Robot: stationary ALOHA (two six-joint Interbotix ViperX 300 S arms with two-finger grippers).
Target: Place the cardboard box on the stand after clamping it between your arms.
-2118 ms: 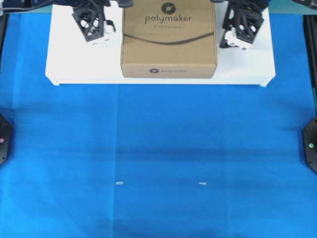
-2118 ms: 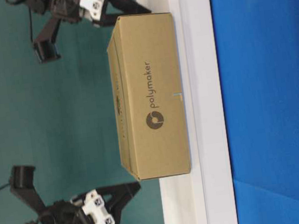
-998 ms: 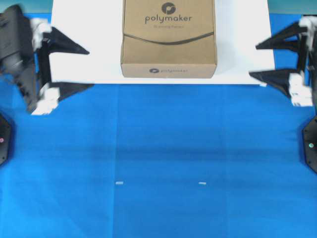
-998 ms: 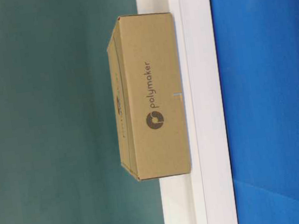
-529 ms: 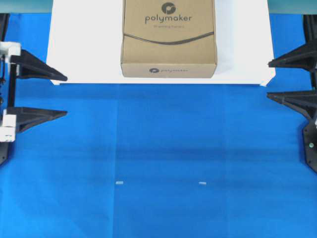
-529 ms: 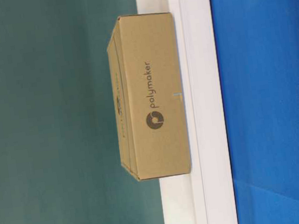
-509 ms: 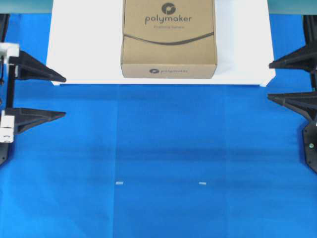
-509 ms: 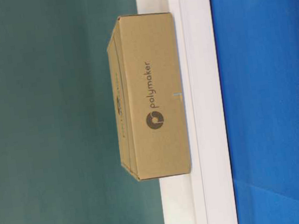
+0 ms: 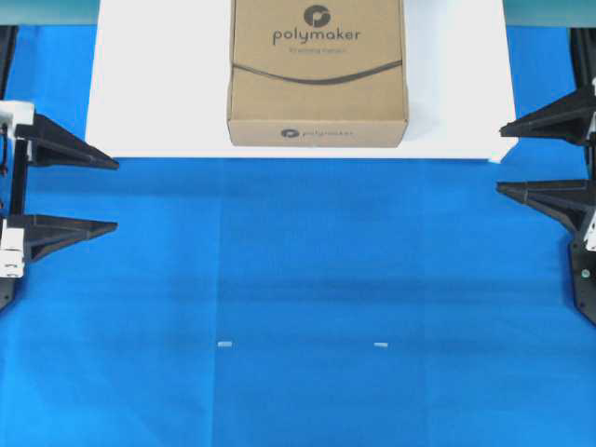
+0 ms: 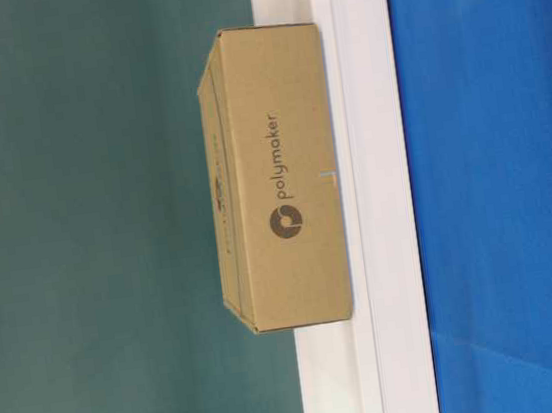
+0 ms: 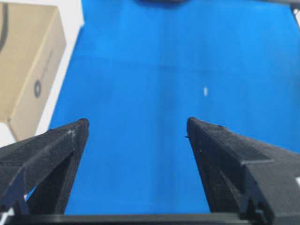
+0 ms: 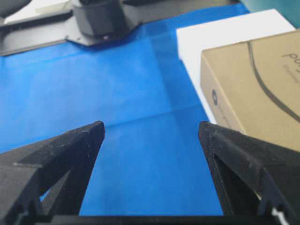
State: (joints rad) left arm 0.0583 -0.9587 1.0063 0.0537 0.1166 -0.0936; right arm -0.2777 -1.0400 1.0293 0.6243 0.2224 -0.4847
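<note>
Blue cloth [image 9: 307, 279] covers the whole work surface, with a teal backdrop [image 10: 87, 230] behind it in the table-level view, and right at the far edge of that cloth we have the stand [image 9: 158, 93], wide, low and white. And look where the cardboard box [image 9: 318, 73] is: sitting flat on top of the stand, near the middle of its width, front face close to the stand's front edge, "polymaker" lettering facing up and reading straight. The table-level view confirms it, box bottom flush against the white platform, no tilt showing, nothing touching it. Over on the left edge of the overhead view, the left gripper [image 9: 116, 195] is well apart from the box, fingers spread wide with only blue cloth between them; its wrist camera shows the same, two black fingertips parted and the box off at the upper left corner. On the other side, the right gripper [image 9: 499, 157] is likewise spread wide and holding nothing, parked near the stand's right front corner but clear of the box, which shows at the right of its own wrist view. So how far along are we? Judging from this layout, the placement looks done: box on stand, both arms off it. What remains, if anything, seems to be only the arms settling at the sides.
</note>
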